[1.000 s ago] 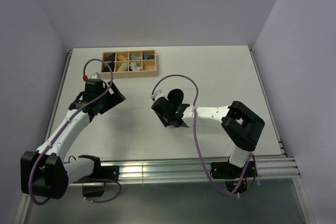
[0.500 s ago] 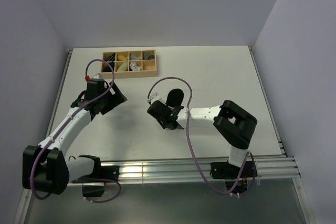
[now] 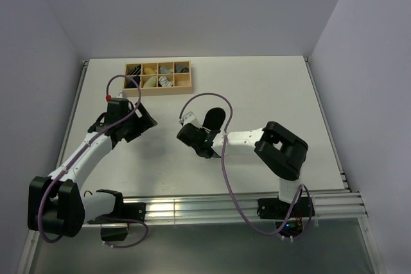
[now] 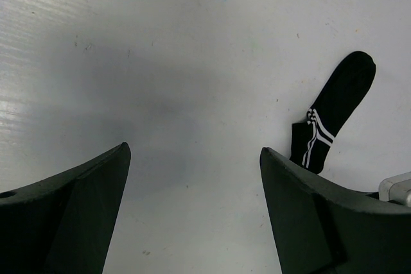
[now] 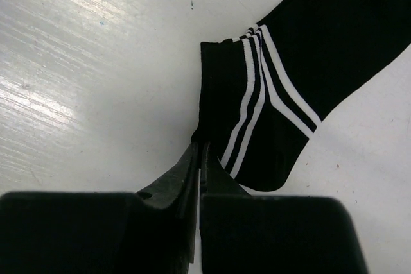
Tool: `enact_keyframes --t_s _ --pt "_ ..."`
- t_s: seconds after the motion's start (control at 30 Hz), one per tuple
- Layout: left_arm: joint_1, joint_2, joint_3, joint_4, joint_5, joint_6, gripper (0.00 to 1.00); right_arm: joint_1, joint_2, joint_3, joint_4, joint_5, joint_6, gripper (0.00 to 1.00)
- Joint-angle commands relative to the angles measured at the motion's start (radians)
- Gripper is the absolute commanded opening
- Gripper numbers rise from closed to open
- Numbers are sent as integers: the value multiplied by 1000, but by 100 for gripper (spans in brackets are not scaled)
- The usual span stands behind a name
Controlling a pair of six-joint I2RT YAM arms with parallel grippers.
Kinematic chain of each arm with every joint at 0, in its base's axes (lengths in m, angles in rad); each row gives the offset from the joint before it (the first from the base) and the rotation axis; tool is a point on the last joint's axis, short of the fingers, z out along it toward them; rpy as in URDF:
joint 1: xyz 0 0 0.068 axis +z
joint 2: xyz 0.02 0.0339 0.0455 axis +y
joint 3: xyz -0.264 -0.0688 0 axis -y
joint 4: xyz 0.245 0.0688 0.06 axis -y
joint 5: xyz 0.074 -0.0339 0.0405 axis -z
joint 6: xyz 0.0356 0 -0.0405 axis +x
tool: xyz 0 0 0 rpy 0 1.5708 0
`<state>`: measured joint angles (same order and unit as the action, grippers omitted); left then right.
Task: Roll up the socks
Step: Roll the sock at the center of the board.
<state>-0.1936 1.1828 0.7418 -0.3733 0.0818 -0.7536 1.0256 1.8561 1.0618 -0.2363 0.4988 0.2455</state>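
Moved since a second ago: the right gripper [image 3: 192, 138], carried leftward over the worktop [image 3: 276, 88] with its elbow drawn after it, and its jaws brought from part-open to closed. The left arm is little altered.

Top external view. One black sock [image 3: 214, 118] is laid flat about the middle of the worktop, well apart from every edge. Its rounded end is shown and its other end is covered by the right gripper. The left gripper [image 3: 137, 122] is held over bare worktop toward the left edge, well apart from the sock. One wooden tray [image 3: 158, 90], divided into eight compartments in two rows, is set by the far edge, left of centre. Its contents are too small to be identified.

Left wrist view. The left gripper [image 4: 194, 151] is seen with its fingers [image 4: 77, 210] spread wide and only bare worktop between them. The black sock [image 4: 335, 110], marked with two white bands near the cuff, is seen at the right, lying diagonally.

Right wrist view. The right gripper [image 5: 200, 147] is seen with both fingers pressed together, pinched on the near corner of the cuff of the black sock [image 5: 308, 49]. The remainder of the sock is laid flat, running up and to the right, with the white bands just beyond the fingertips.
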Motion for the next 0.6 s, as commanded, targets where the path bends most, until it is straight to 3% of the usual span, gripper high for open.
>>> enact_keyframes --t_s 0.0,0.2,0.4,0.57 --pt "-16 -8 -18 36 23 -27 87 1 54 -14 -78 -80 28 0" --pt "-102 12 -35 48 7 -81 87 -4 -52 7 -29 -440 17 0" --pt "-205 69 -48 71 7 -163 86 -48 -47 43 20 -667 89 0" --pt "-254 110 -48 74 7 -207 84 -136 -60 -25 164 -876 175 0"
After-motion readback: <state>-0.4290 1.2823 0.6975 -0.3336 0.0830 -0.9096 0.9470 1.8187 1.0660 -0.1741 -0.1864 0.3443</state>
